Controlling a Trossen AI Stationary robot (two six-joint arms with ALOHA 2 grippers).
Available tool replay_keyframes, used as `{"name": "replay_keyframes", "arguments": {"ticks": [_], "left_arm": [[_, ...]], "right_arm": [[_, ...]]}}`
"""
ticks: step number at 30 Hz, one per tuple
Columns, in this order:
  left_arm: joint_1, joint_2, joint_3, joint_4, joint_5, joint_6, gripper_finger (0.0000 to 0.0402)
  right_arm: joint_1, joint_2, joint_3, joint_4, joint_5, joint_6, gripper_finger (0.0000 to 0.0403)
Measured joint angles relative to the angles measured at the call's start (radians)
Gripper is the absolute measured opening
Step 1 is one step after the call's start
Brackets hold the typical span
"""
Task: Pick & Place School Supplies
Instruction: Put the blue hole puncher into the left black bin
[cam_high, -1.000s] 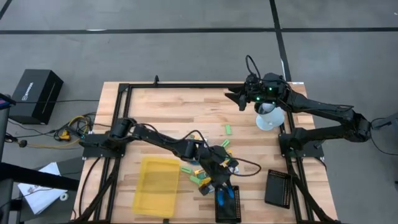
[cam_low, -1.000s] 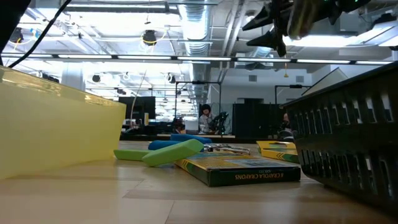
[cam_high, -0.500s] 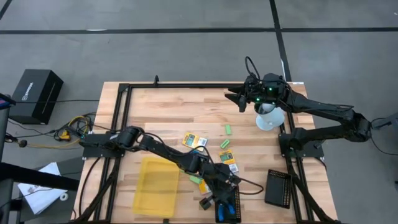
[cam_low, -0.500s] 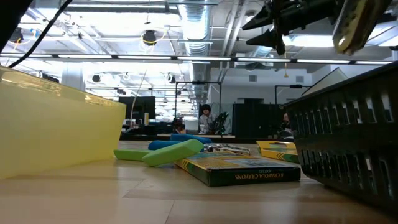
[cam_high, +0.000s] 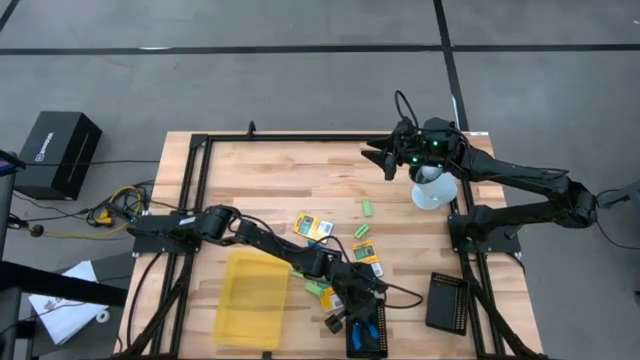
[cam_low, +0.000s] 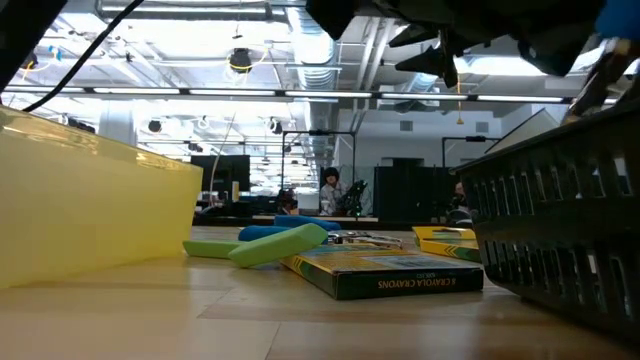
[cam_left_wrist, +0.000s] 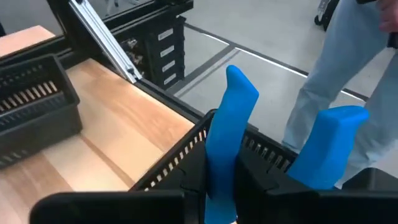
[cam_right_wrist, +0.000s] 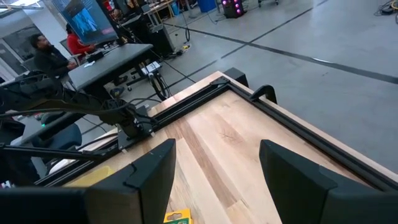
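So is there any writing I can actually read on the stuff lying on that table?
"CRAYOLA CRAYONS": on the side of the flat yellow-green pack lying nearest in the low view.
Second pack behind it: print too small to read.
Packs from above: green print, unreadable.
Black box on the floor: a white logo, too small to read.

Both arms were dark, built of slim jointed links on black bases bolted to the black table frame. The right arm (cam_high: 520, 180) carried small green lights on its wrist block, with a thin black cable looping above. The left arm (cam_high: 260, 238) trailed a black cable near its wrist.
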Motion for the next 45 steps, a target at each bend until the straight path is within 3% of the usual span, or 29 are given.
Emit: {"name": "replay_keyframes", "arguments": {"ticks": [24, 34, 45], "left_arm": [[0.047, 0.061, 0.0, 0.001, -0.017, 0.011, 0.0038], [0.089, 0.061, 0.0, -0.001, -0.035, 0.047, 0.0141], [0.077, 0.059, -0.001, -0.007, -0.033, 0.025, 0.0146]], "right_arm": [[0.0, 0.0, 0.0, 0.0, 0.0, 0.0, 0.0224], [0.0, 0.0, 0.0, 0.0, 0.0, 0.0, 0.0224], [0.0, 0.0, 0.0, -0.001, 0.0, -0.008, 0.0224]]}}
